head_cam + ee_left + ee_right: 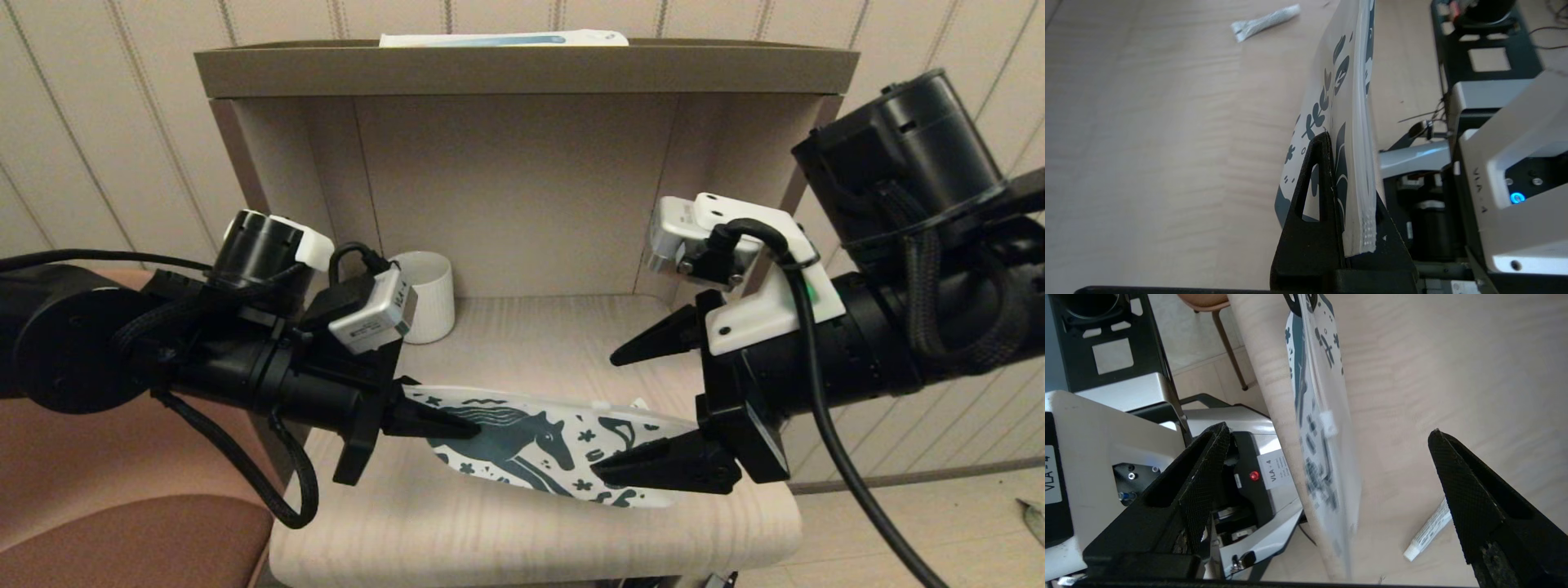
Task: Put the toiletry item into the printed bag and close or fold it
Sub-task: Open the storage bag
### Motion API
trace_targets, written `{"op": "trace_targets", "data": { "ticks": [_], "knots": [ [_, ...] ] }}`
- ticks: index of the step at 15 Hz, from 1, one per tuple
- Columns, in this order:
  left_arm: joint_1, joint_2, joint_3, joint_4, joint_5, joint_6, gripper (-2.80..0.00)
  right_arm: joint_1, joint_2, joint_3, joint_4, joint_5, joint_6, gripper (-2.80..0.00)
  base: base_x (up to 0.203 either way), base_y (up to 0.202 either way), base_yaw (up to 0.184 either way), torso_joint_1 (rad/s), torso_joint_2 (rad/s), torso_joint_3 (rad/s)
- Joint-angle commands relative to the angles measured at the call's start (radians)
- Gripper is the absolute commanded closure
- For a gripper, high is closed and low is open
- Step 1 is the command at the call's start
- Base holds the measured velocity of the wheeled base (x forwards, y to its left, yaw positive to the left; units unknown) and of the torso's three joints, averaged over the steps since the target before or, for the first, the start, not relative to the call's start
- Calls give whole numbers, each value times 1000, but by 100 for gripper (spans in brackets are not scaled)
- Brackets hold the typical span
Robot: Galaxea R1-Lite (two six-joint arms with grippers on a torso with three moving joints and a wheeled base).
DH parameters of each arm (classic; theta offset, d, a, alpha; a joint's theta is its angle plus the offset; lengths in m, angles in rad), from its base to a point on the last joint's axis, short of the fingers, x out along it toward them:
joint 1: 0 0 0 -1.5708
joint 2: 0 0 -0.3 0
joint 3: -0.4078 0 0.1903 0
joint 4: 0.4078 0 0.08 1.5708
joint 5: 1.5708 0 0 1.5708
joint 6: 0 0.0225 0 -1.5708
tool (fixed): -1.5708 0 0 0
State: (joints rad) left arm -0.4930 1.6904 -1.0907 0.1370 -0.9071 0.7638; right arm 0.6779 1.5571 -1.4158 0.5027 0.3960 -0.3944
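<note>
While my left gripper (457, 425) pinches one end of the printed bag (539, 445), pressed tight on the zip-strip edge, the pouch hangs lifted above the wooden shelf surface (506, 531), stretched toward my right side. In the left wrist view the fingers (1310, 212) clamp both layers of the bag (1339, 122) together; the mouth looks shut at that end.

My right gripper (629, 412) is spread wide, one finger above the bag's far end and one below, touching nothing that I can confirm. From the right wrist view the bag (1318, 428) passes edge-on between the open fingers (1470, 490).

The toiletry item (1429, 533), a slim white tube, lies on the surface beside and beyond the bag, not yet inside. The left wrist view shows it too (1265, 24), well apart from the held end. In the head view it is mostly hidden behind the bag.

Step in hand, as I judge it: presenting the bag for opening, insertion not begun.

Next move calls for: right gripper either taking one layer of the zip edge to part the mouth, or dropping to the tube. The tube is thin and lies flat, so a low, centred pinch is needed. Risk: the bag mouth collapsing while held by one end.

A white mug (429, 294) stands at the back of the shelf, and a white-and-blue box (502, 38) lies on top.
</note>
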Motion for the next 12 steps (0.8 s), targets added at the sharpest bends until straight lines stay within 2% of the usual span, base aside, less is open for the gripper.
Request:
{"op": "trace_targets", "data": {
  "ticks": [1,4,12],
  "knots": [
    [-1,0,3,1,-11,6,0,0,6,-15,11,10,-32,-280,0,0,0,0,0,0],
    [1,0,2,1,-13,6,0,-1,24,-62,47,18,-56,-280,0,0,0,0,0,0],
    [1,12,0,-2,-12,6,0,-19,53,-55,48,39,-60,-280,0,0,0,0,0,0]
  ]
}}
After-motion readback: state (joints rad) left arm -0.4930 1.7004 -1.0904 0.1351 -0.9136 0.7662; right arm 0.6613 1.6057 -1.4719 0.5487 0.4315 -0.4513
